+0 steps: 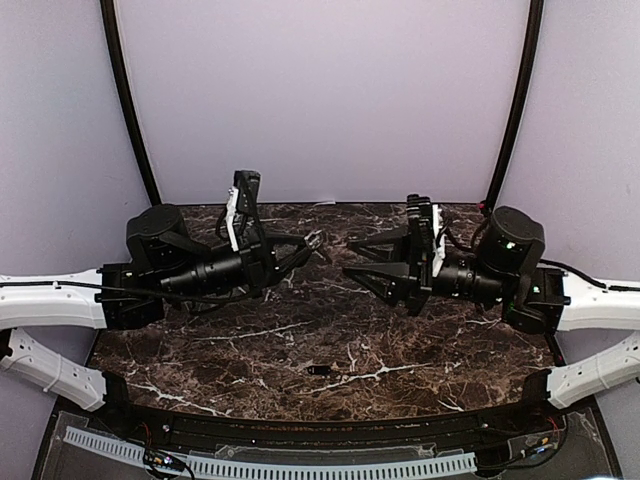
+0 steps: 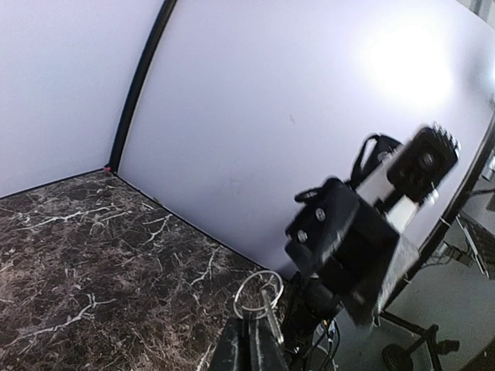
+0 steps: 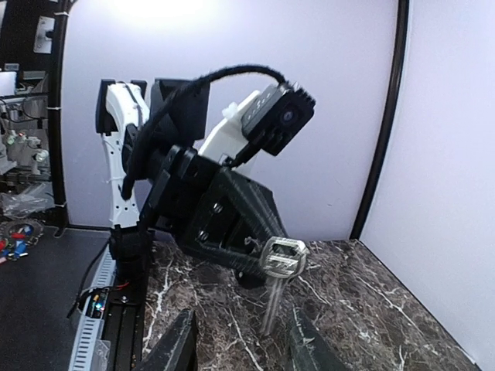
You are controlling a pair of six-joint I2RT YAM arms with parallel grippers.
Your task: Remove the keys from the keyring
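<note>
Top view: the left gripper reaches toward 3 o'clock, its jaws shut on something silvery that is too small to read here. The right gripper faces it from just beside, fingers apart and empty. Toward 6 o'clock on the table lies a small dark oblong piece — possibly a freed key, though I cannot tell.

Left wrist view: the keyring stands up at 12 o'clock from the clamped fingertips. It is thin wire, and I judge it stiff, springy and slick. The pinch point is cut off by the bottom edge, and the right gripper is blurred.

Right wrist view: a key hangs from the ring, blade pointing to 6 o'clock, beyond the spread fingers. It looks light, rigid and free to swing — best taken flat across the bow, I judge. Where it threads the ring is hidden.
</note>
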